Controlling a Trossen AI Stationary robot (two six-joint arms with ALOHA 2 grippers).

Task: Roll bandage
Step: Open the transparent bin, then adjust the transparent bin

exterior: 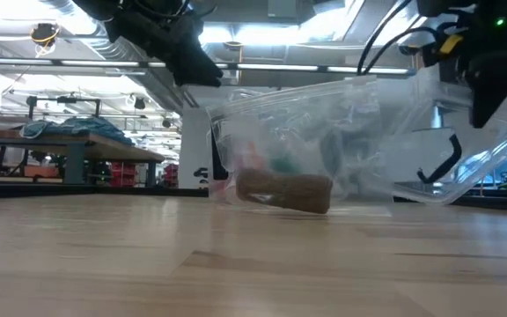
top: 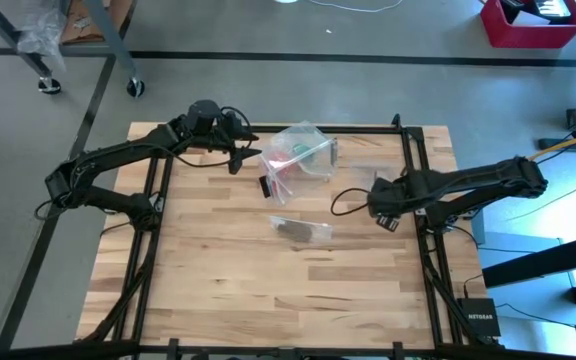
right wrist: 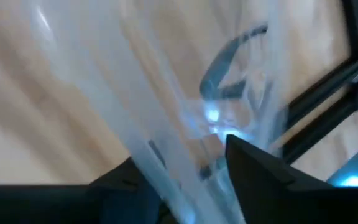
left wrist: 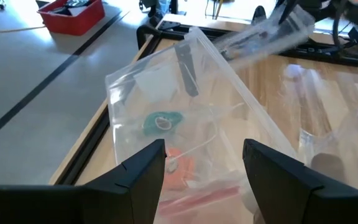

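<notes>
The bandage is a small brown roll lying on its side on the table's middle, inside a clear plastic bag; the low view shows it too. My left gripper is open just left of a clear plastic bag holding green and orange items; its fingers stand over the bag's near end, and I cannot tell if they touch it. My right gripper is right of the bandage, opening around a clear plastic lid with a black handle. My right gripper has the clear plastic lid between its two opening fingers, coming from the table's right side. The lid is lifted clear of the table and tilted, its black handle toward the table's middle. Which edge the fingers are on does not show.
A black frame runs round the table's edges. A red bin stands on the floor beyond the far right corner. Bare wood lies near the table's front edge.
</notes>
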